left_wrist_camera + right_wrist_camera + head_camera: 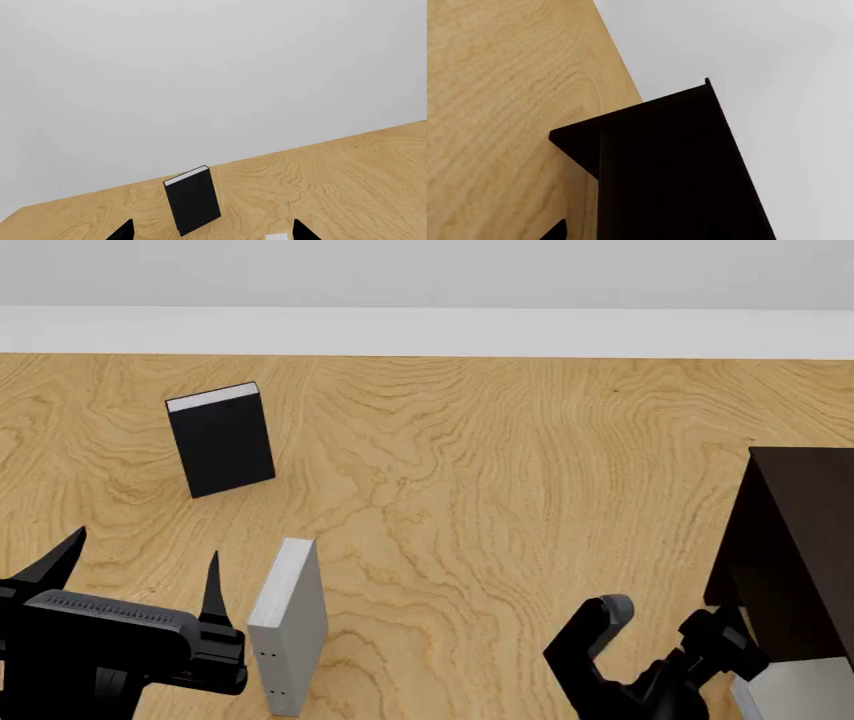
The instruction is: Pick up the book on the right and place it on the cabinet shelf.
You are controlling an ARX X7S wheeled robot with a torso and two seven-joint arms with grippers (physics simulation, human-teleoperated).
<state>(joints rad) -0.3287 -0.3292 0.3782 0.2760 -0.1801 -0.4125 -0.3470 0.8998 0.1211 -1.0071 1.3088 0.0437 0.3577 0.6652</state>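
The book is light grey with white page edges and two dark dots low on its spine. It stands on the wooden floor just right of my left gripper. That gripper is open and empty; a corner of the book shows by one fingertip in the left wrist view. The dark cabinet stands at the right edge. My right gripper is right beside it and fills its wrist view with the cabinet. One fingertip shows, set wide. I cannot make out the shelf board.
A black book with white page edges stands at the far left, also in the left wrist view. A light-grey patch shows under the cabinet at the bottom right corner, and I cannot tell what it is. A white wall bounds the far side.
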